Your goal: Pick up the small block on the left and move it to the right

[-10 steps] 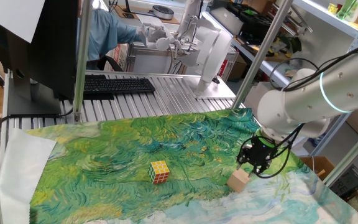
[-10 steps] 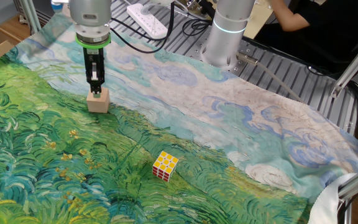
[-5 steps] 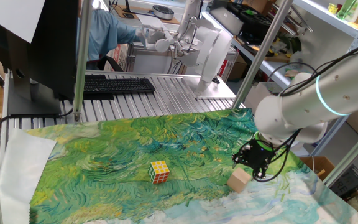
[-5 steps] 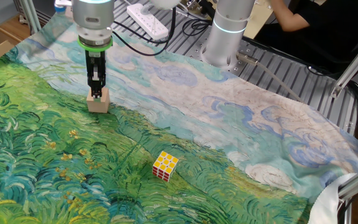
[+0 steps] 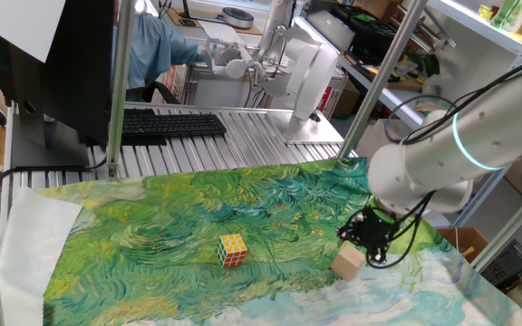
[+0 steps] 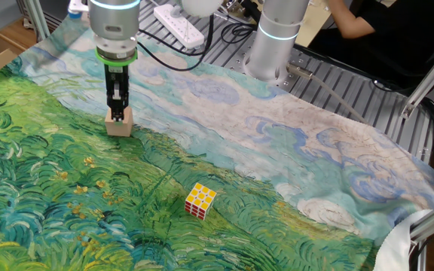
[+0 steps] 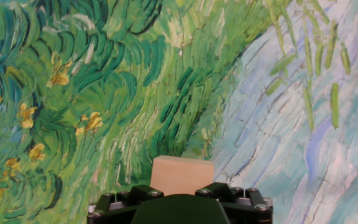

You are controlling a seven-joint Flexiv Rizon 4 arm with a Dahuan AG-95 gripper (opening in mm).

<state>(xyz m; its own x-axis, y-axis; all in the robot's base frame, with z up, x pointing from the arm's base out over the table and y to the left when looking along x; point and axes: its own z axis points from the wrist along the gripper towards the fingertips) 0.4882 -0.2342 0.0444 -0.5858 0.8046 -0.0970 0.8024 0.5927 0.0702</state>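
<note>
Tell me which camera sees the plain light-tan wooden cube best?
The other fixed view shows the plain light-tan wooden cube best: its side faces are clear on the painted cloth, with the gripper at its top. One fixed view shows it small beside the arm. The hand view shows only one face, its bottom cut off by the gripper's body.

No text, label, brand, number or sign can be read in any view. The keyboard (image 5: pixel 166 124) shows keys too small to make out, and the puzzle cube (image 6: pixel 200 200) bears only plain coloured squares
</note>
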